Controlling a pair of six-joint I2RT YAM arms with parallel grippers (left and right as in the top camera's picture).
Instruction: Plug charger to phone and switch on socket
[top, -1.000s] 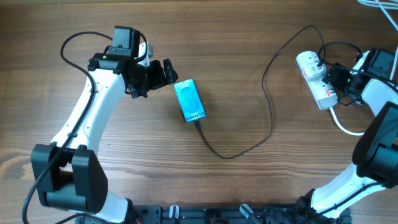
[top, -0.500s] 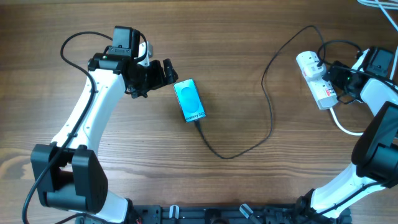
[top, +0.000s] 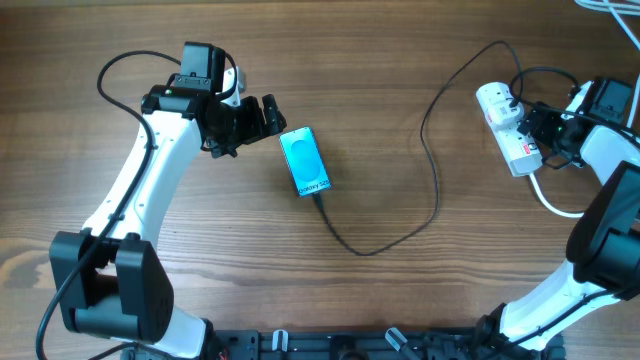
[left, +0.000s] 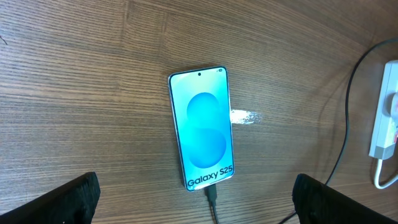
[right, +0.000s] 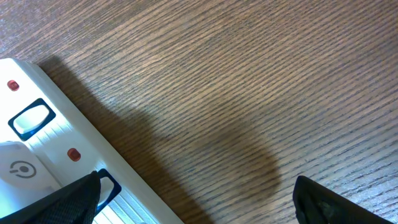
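Pressure belongs on the switch (right: 31, 118): with the charger (left: 211, 194) seemingly seated in the phone (left: 202, 134), we shut our wide-open, empty right gripper (right: 202, 199) and push squarely down on the socket (right: 46, 171).

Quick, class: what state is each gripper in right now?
Left gripper: jaws open, holding nothing.
Right gripper: jaws open, holding nothing.

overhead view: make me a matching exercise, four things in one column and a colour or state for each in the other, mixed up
1 phone
2 socket
3 charger
4 left end effector

A white, at the far right
B open, holding nothing
C cyan screen facing up
D thin and black, one end at the phone

Pairs: 1-C, 2-A, 3-D, 4-B
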